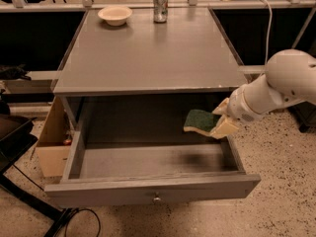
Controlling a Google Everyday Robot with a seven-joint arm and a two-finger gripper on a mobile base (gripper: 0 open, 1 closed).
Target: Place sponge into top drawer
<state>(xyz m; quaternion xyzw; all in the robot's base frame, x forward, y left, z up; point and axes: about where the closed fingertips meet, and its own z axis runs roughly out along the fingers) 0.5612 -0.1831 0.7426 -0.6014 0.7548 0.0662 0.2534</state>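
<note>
I have the sponge (199, 121) clamped by its right end in the gripper (221, 118). It hangs above the right side of the open top drawer (148, 189), and appears to be off the drawer floor. I judge it light, soft and springy. The foam gives under a squeeze, so this hold across one end should do, and a drop would not harm it. The gripper covers the sponge's right end, so I cannot see how deep the bite goes. The drawer's far corners are too dark to read.
</note>
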